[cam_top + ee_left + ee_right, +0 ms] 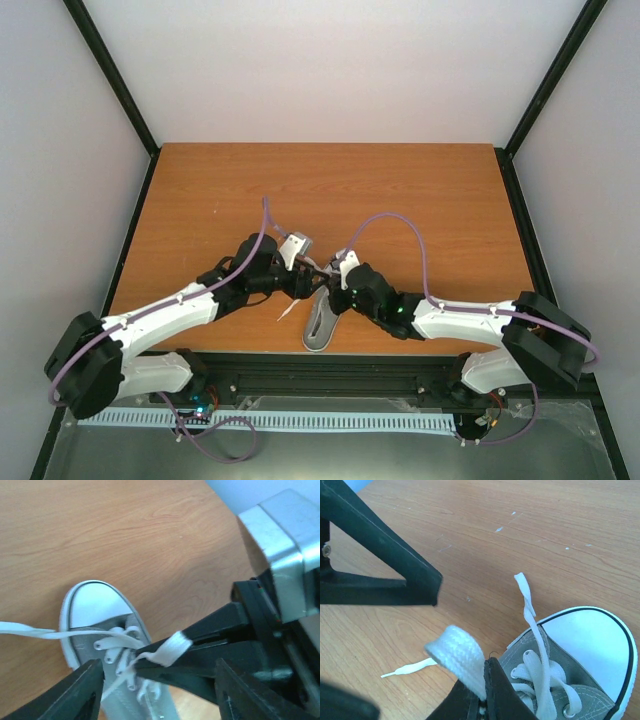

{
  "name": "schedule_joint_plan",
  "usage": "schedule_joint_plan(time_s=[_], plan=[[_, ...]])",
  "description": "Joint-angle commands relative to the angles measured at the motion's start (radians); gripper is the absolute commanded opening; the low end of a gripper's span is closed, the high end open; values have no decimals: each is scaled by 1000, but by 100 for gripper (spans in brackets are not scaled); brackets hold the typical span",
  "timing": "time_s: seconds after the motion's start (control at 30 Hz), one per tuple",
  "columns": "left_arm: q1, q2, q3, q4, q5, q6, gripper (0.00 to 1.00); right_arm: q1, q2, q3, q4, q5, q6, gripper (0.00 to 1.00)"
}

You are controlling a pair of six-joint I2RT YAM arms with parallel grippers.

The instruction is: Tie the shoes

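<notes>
Grey sneaker (585, 645) (white toe), right jaws pinch its lace (460, 652), left jaws apart.

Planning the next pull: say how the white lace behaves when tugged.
Probably floppy: the lace folds over where the right gripper pinches it. Flat weave, so it likely grips well. A hard tug may drag the shoe.

The right tool (487, 672) was pinched shut on a folded white lace (457, 650). Just right of it the grey sneaker (590, 640) lay on the wooden table (520, 530). Above and left of it hung a black finger (385, 545) of the left tool (390, 645).
</notes>
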Motion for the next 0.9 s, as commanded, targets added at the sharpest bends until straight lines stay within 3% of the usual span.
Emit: schedule_joint_plan(time_s=[0.0, 0.17, 0.27, 0.47, 0.87], plan=[[-7, -50, 75, -129, -186, -42, 69, 2, -44, -21, 28, 46, 36, 3], [65, 0, 106, -186, -264, -110, 71, 2, -58, -44, 26, 37, 42, 3], [121, 99, 127, -204, -273, -123, 67, 2, -56, -50, 33, 28, 44, 3], [126, 318, 219, -201, -270, -98, 63, 3, -41, -49, 42, 8, 41, 3], [126, 529, 324, -136, -244, -101, 63, 3, -28, -38, 56, -12, 33, 3]])
